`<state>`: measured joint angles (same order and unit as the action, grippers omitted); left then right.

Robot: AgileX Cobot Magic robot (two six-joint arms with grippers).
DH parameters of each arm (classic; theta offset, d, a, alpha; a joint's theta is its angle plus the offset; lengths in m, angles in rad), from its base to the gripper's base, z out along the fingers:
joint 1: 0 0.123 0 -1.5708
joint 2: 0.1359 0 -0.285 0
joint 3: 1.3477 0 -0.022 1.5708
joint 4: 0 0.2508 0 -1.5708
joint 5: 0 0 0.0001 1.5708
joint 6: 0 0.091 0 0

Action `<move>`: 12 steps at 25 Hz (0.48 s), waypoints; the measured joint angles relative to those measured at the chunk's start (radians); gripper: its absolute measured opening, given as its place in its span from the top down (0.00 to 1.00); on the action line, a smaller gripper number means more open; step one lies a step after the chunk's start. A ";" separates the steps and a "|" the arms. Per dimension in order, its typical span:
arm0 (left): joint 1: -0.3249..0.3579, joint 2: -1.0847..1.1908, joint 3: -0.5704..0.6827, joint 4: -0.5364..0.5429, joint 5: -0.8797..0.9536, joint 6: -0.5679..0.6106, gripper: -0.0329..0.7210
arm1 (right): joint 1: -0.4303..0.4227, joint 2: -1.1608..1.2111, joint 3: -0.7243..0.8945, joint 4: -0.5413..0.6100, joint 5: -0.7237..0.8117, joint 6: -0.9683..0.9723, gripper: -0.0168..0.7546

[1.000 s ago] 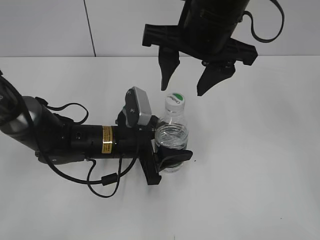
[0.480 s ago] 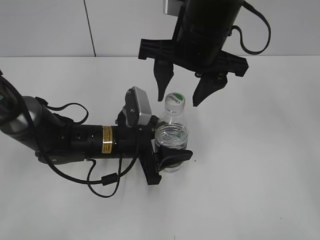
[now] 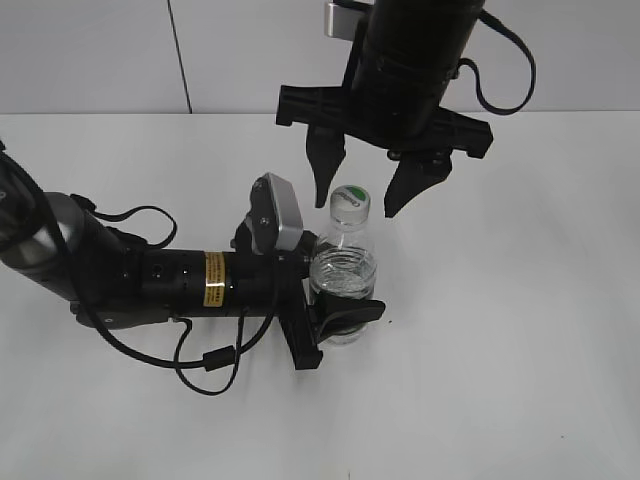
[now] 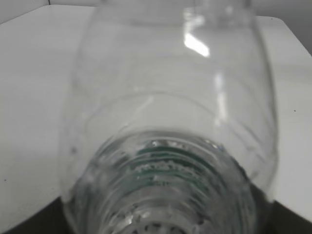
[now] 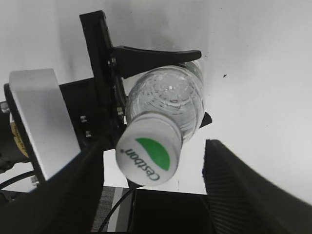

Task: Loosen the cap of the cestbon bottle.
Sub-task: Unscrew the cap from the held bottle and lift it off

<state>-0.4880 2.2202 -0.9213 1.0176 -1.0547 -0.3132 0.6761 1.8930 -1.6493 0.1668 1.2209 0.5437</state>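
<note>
"Cestbon" on the cap (image 5: pixel 148 157)

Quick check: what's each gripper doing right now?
Left gripper: shut on the small clear ribbed plastic water bottle, holding it upright.
Right gripper: open, holding nothing, fingers either side of the round white screw cap.

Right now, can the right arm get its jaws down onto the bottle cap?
Probably yes. The right gripper hangs open with one jaw on each side of the cap, nothing between them. The left gripper clamps the bottle lower down, clear of the cap.
</note>
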 joint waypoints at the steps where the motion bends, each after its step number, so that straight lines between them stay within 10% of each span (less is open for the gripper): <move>1: 0.000 0.000 0.000 0.000 0.000 0.000 0.42 | 0.000 0.000 0.000 0.001 0.000 0.000 0.35; 12: 0.000 0.000 0.000 0.000 0.000 0.000 0.42 | 0.000 0.012 0.000 0.002 0.000 -0.001 0.38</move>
<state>-0.4880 2.2202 -0.9213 1.0172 -1.0547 -0.3132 0.6761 1.9048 -1.6493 0.1688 1.2209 0.5428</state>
